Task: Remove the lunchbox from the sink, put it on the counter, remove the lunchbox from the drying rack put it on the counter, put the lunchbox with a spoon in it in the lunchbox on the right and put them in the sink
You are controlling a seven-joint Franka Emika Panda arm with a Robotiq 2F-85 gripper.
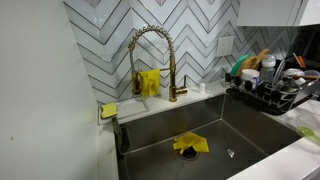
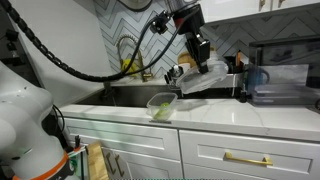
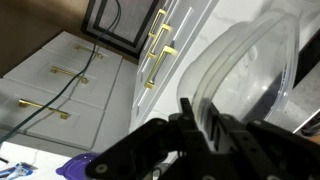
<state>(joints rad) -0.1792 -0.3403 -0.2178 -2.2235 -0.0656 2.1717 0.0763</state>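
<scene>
Chevron-patterned tile wall point(image 1: 200, 25) backs the deep stainless-steel sink point(image 1: 255, 125), with the brass-gold spring-neck faucet point(image 1: 172, 80) behind the basin. The black wire drying rack point(image 1: 275, 95), crowded with dishes, stands to one side. A crumpled yellow glove point(image 1: 190, 145) lies on the basin floor.

On my screen the robot arm point(image 2: 170, 15) enters an exterior view from the top and bends down, its wrist pointing downward beyond the smooth white counter point(image 2: 240, 112). The claw point(image 2: 200, 52) is pinched narrow on the rim of a clear plastic lunchbox point(image 2: 205, 80). That box hangs tilted in the air, off the counter, roughly to the right of the sink (depth is hard to judge from here).

In the wrist view the black fingers point(image 3: 186, 112) clamp the box's transparent wall, with white cabinet drawers point(image 3: 70, 80) and their brass handles beneath. A second clear lunchbox point(image 2: 162, 104), with something greenish inside, sits upright on the counter near its front edge, apart from the held one.
</scene>
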